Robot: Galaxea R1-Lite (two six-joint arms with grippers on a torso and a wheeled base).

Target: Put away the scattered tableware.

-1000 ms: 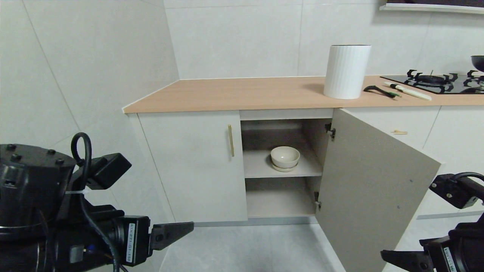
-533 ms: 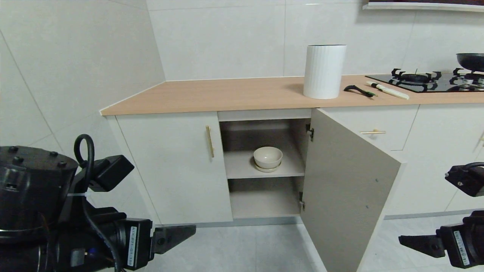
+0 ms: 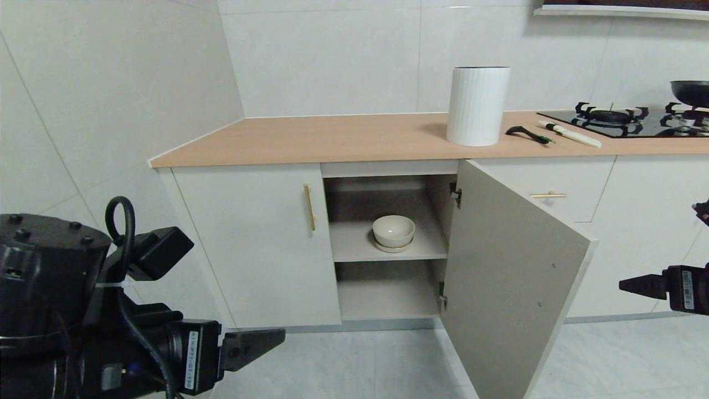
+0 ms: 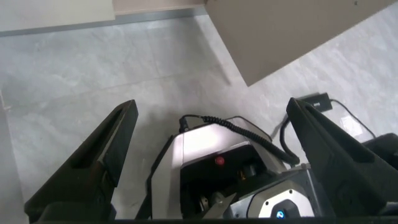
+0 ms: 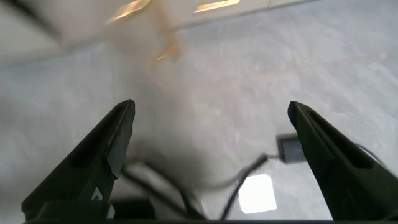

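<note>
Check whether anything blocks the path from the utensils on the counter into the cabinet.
Nothing visible does. The cabinet door stands wide open below the utensils, and the bowl leaves bare shelf beside it.

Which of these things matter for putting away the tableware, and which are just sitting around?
For the job: bowl on its plate, open cupboard door, black utensil, pale utensil, probably the white canister.
Lying about: hob, pan.

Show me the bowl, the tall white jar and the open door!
bowl (image 3: 394,235), head view, its outer side.
tall white jar (image 3: 477,105), head view, its ribbed side.
open door (image 3: 509,266), head view, its inner face.
</note>
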